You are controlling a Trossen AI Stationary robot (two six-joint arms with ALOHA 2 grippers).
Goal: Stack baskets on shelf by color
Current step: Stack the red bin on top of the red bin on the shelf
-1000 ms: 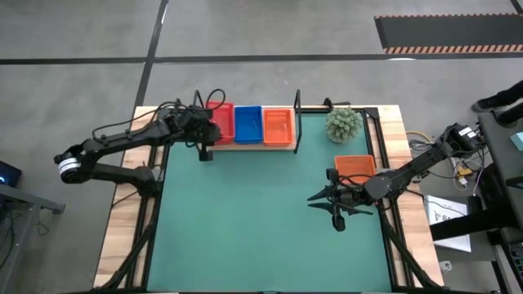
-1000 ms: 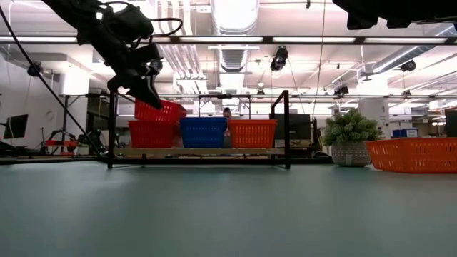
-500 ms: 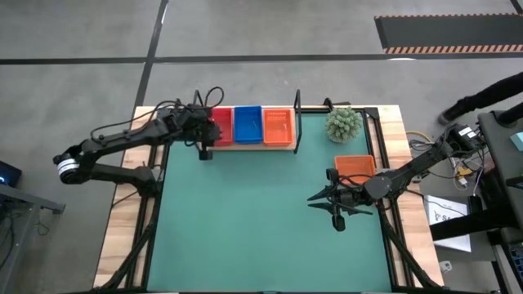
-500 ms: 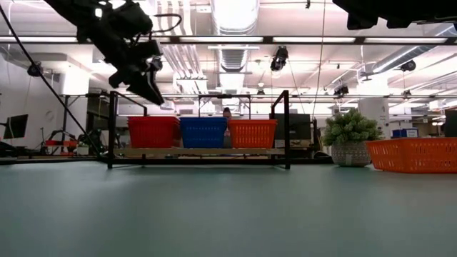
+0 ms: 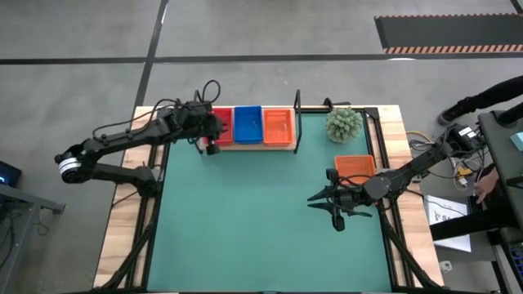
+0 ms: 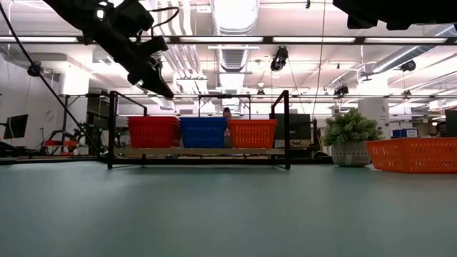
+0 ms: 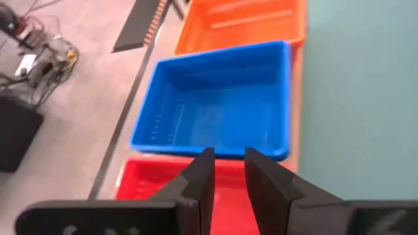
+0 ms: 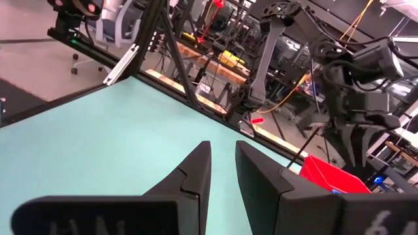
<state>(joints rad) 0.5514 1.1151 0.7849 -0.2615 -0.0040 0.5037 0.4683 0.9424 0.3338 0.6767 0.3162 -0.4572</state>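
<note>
Plant [image 5: 343, 124] btwn shelf [image 5: 245, 144] & orange basket [image 5: 355, 167]

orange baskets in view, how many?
2 distinguishable. One orange basket sits on the shelf beside the blue basket; another orange basket lies near the table's right edge. Either may be a stack hiding more.

There are five baskets in all. Four stand on the one shelf [image 5: 245, 144]: two nested red baskets [image 5: 222, 125] just beside the left pincer [image 5: 211, 147], one blue basket [image 5: 248, 123] next along from it, and one orange basket [image 5: 278, 126] farthest from that pincer. The fifth, a second orange basket [image 5: 355, 167], sits on the tabletop [image 5: 245, 220] just behind the right pincer [image 5: 338, 219]. One potted plant [image 5: 343, 124] stands beyond it. Two arms, two pincers, each with two fingers held slightly apart around nothing.
</note>
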